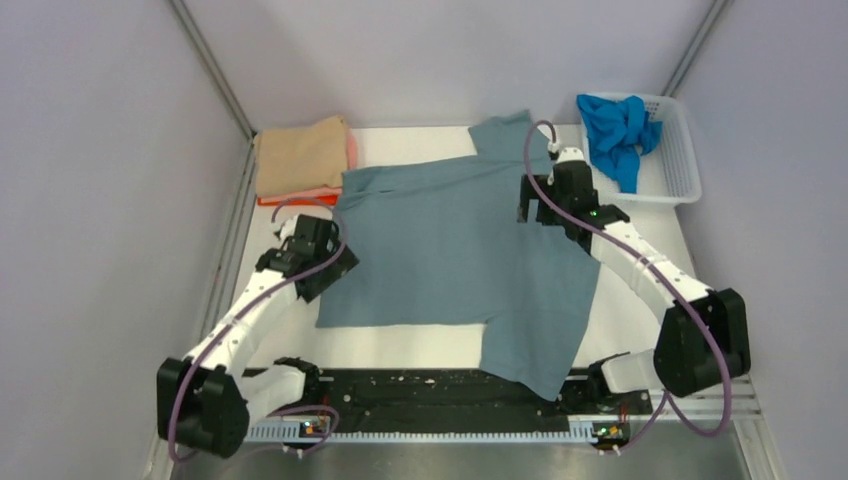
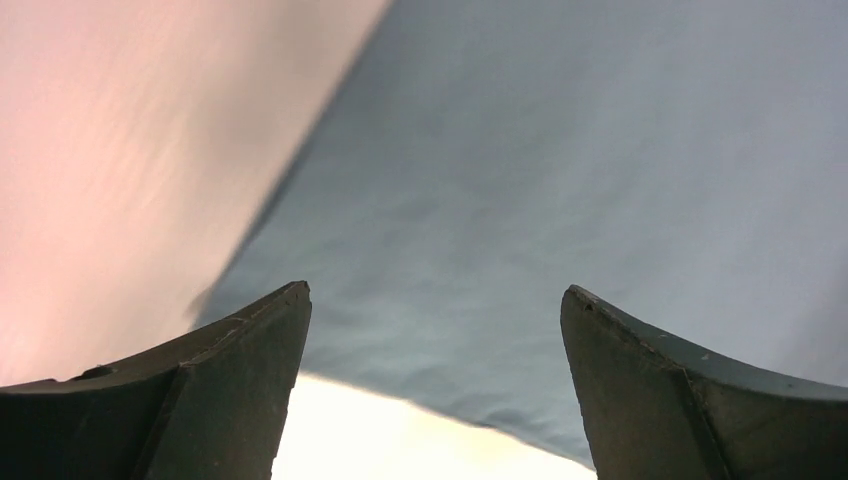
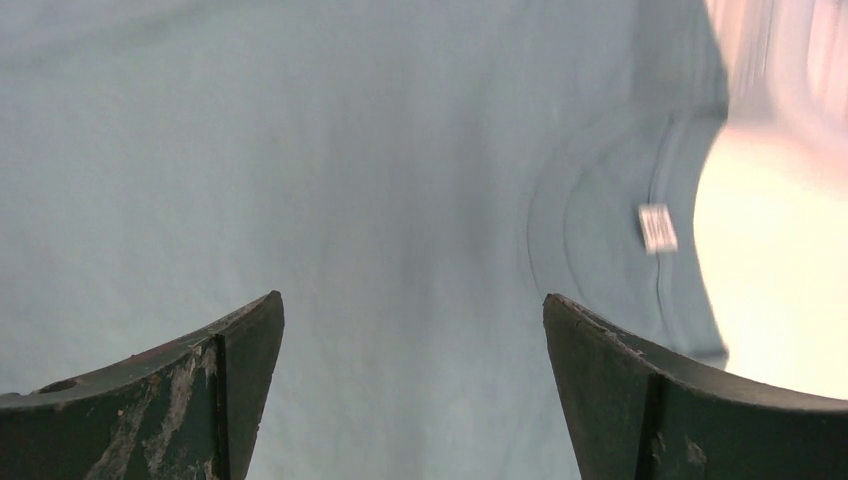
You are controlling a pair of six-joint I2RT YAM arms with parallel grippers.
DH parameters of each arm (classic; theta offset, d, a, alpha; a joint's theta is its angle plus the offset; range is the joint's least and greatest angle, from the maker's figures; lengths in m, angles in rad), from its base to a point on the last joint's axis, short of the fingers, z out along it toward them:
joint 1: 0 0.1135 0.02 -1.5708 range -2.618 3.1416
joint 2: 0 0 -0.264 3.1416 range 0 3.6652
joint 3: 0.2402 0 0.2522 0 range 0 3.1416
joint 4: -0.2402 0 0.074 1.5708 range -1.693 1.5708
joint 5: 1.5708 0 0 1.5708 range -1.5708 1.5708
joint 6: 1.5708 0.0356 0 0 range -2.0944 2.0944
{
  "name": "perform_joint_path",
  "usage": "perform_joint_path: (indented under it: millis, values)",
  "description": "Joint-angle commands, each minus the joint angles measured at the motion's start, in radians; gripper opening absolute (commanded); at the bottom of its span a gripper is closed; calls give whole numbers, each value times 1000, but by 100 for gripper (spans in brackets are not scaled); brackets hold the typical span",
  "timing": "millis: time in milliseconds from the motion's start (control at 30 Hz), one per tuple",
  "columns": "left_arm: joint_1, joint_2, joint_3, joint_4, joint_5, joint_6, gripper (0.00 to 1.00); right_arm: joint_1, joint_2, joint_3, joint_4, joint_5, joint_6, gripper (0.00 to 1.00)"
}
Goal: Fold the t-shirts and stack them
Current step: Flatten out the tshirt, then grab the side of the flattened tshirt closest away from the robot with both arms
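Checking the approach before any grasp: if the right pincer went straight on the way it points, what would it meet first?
Probably the spread-out dusty grey-blue cloth t-shirt: the open right pincer faces only that fabric. How far off is unclear.

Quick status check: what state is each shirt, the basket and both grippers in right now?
Grey-blue t-shirt: spread flat, unfolded.
White basket: upright, holding one shirt.
Bright blue t-shirt: crumpled in the basket.
Tan t-shirt: folded, far left.
Left gripper: open, over the grey-blue shirt's left edge.
Right gripper: open, over its collar area.
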Motion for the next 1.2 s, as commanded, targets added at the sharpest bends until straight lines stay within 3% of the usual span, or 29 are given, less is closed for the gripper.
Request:
perform_joint_path:
  millis: [0, 100, 267, 567, 767, 900, 1167]
  values:
    - [3, -156, -137, -217, -168, -163, 99, 3, -118, -141, 46, 17, 74, 99]
    - [3, -246, -220, -255, -171, -253, 97, 4, -164, -195, 37, 8, 80, 99]
    - [3, -308, -382, -163, -101, -360, 89, 5, -171, -212, 42, 6, 82, 99]
    - [3, -127, -407, 10, -127, -410, 71, 5, -155, -214, 55, -11, 83, 99]
    - [3, 26, -354, 50, -106, -396, 37, 4, -155, -209, 27, 21, 87, 98]
    - [3, 55, -339, 49, -100, -391, 0, 7, -161, -211, -19, 39, 107, 98]
    - [3, 30, -316, 86, -75, -319, 0, 166, -237, -196, -256, 125, 125, 96]
